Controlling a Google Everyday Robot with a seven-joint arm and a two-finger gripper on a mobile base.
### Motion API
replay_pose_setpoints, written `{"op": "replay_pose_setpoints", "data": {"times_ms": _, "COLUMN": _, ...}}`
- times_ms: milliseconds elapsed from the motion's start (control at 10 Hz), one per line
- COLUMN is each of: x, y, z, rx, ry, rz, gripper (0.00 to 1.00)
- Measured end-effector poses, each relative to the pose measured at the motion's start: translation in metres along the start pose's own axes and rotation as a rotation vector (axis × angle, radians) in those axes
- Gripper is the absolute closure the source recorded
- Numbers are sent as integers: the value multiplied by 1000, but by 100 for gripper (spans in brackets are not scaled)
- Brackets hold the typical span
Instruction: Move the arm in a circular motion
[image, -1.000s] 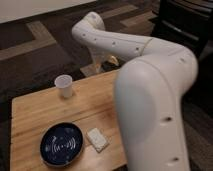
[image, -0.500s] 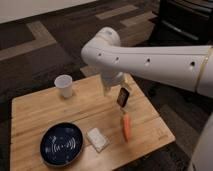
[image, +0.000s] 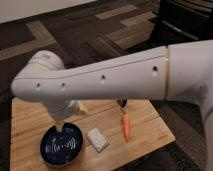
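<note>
The arm (image: 110, 80) is a thick glossy white limb with small dark dots. It reaches from the right edge across to a bulbous joint (image: 45, 75) at the left, above the wooden table (image: 150, 135). Below that joint a small pale gripper (image: 60, 126) hangs over the far rim of a dark blue plate (image: 62, 148). Nothing shows in the gripper.
On the table lie a white rectangular pad (image: 97, 140), an orange carrot-like piece (image: 126, 126) and a small dark item (image: 122, 103) partly under the arm. A yellowish bit (image: 81, 107) shows under the joint. Dark patterned carpet surrounds the table; dark furniture (image: 185, 25) stands at the back right.
The arm has swung left and nearer to the camera. Its joint now sits over the table's left side and hides the white cup. The gripper has moved from mid-table to the plate.
</note>
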Motion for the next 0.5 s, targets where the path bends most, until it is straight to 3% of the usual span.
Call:
{"op": "replay_pose_setpoints", "data": {"times_ms": 300, "x": -64, "y": 73, "z": 1, "rx": -4, "ry": -23, "rz": -277, "gripper": 35}}
{"op": "replay_pose_setpoints", "data": {"times_ms": 500, "x": -100, "y": 87, "z": 2, "rx": -1, "ry": -32, "rz": -374, "gripper": 35}}
